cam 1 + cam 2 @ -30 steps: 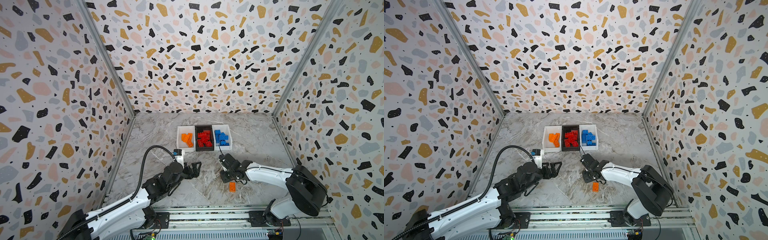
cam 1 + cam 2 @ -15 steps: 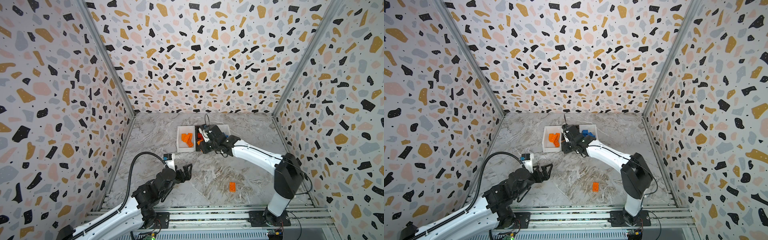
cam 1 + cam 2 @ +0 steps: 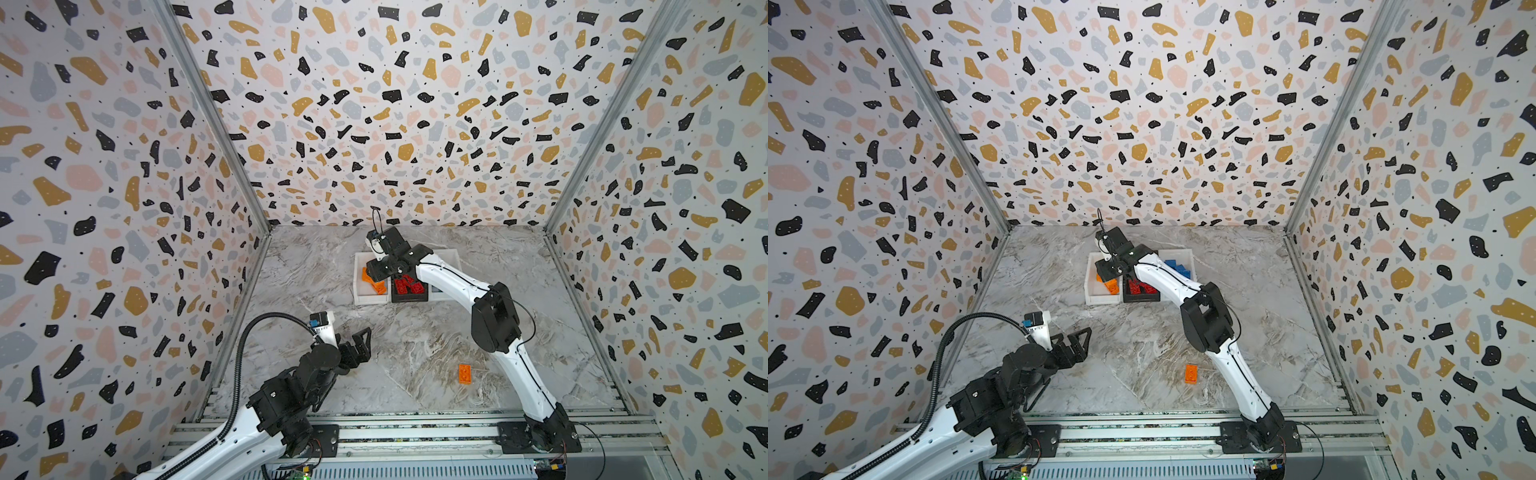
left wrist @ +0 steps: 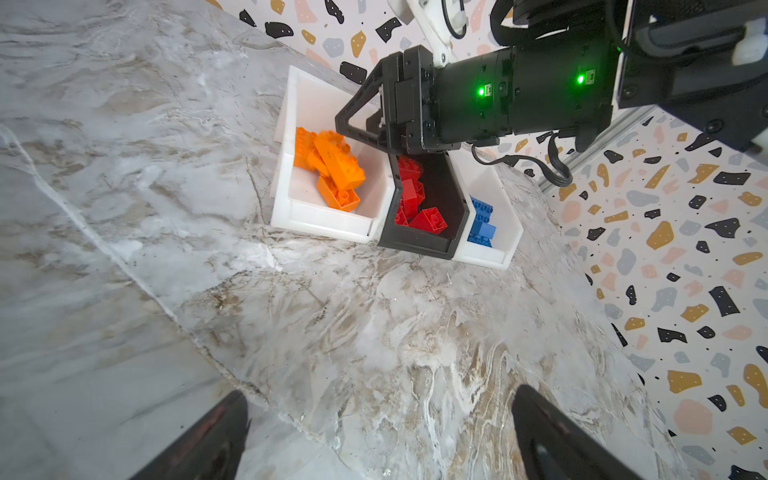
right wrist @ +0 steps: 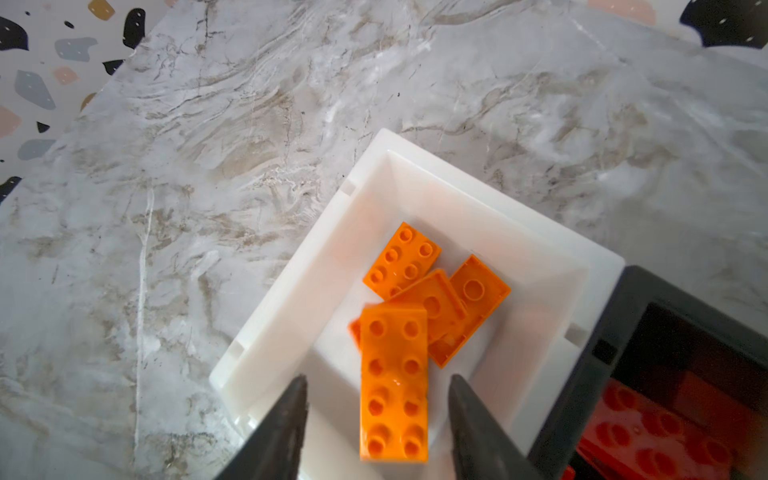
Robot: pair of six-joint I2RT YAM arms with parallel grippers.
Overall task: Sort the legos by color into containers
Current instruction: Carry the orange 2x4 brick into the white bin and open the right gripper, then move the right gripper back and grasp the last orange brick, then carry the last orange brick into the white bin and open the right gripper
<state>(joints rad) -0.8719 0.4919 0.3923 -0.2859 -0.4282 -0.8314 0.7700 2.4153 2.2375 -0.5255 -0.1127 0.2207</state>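
Right gripper (image 5: 378, 379) over white rectangular plastic bin (image 5: 309, 270), jaws released, oblong orange studded brick (image 5: 394, 382) loose between. Left gripper (image 4: 379, 392) well off bin, jaws spread.

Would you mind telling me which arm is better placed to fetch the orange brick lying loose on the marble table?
Left, probably: the left gripper is open, empty and nearer the orange oblong plastic brick. The right gripper is away over the white plastic bin of orange bricks.
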